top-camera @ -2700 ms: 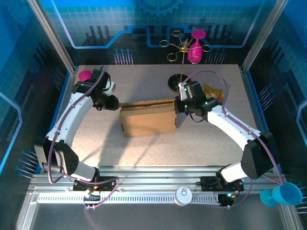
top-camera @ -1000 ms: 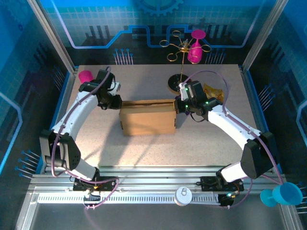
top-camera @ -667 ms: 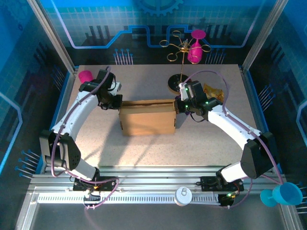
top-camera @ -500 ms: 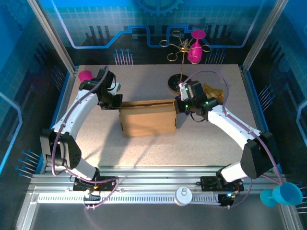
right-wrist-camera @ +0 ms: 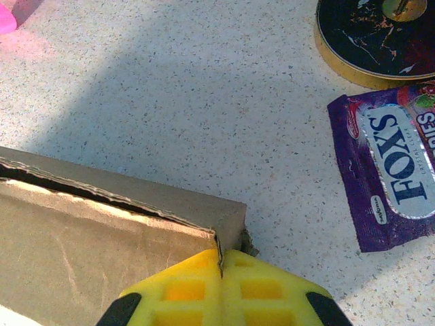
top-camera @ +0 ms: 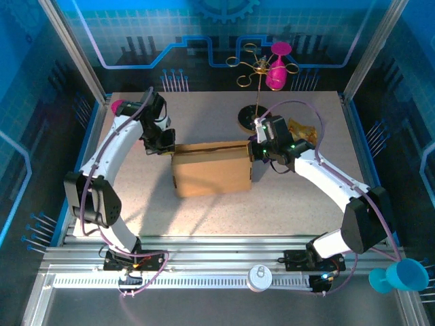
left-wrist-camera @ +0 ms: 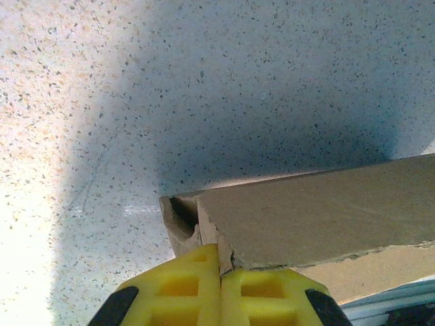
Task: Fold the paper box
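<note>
The paper box (top-camera: pixel 211 173) lies mid-way across the counter (top-camera: pixel 204 217), long axis left-right; the left end effector (top-camera: pixel 166 145), jaws together, sits at its far-left corner; the right end effector (top-camera: pixel 257 152), also together, at its far-right corner; each arm is nearest its own end.

The box (top-camera: pixel 211 168) is plain brown. The table (top-camera: pixel 224 217) is pale beige with fine dark speckles. The left gripper (left-wrist-camera: pixel 219 261) and right gripper (right-wrist-camera: pixel 221 261) are yellow. The packet (right-wrist-camera: pixel 391 170) is purple with white lettering. The disc (right-wrist-camera: pixel 377 41) is black with a gold rim.
</note>
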Controlling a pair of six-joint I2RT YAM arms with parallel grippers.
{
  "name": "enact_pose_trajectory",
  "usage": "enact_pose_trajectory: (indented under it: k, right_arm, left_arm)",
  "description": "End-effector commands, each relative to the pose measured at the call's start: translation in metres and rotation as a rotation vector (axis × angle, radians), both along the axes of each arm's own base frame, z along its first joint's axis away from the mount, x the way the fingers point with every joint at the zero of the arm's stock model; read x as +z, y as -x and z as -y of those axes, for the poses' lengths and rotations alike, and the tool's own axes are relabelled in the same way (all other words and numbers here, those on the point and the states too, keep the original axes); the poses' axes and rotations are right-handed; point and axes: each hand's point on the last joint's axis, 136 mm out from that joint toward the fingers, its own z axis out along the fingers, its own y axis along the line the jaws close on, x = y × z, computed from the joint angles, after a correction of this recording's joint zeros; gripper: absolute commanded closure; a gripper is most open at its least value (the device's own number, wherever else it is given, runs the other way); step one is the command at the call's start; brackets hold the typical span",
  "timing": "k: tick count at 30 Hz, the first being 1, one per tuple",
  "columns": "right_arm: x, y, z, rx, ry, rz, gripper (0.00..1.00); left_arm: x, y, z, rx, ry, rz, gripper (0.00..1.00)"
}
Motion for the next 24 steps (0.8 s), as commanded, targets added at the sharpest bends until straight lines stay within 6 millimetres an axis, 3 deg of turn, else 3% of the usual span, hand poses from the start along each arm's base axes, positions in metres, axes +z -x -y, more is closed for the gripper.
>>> enact_pose_trajectory:
  k: [1, 12, 24]
  right_arm:
    - [-0.005, 0.005, -0.004, 0.014, 0.001, -0.003, 1.0]
    - [-0.003, 0.003, -0.003, 0.007, -0.002, 0.013, 1.0]
    - [-0.003, -0.003, 0.001, 0.0, 0.004, 0.037, 1.0]
  left_arm:
    - [0.008, 0.009, 0.012, -0.004, 0.069, -0.05, 0.99]
    - [0.018, 0.008, 0.025, -0.016, 0.152, -0.047, 0.98]
    - [0.025, 0.01, 0.023, -0.04, 0.14, -0.08, 0.94]
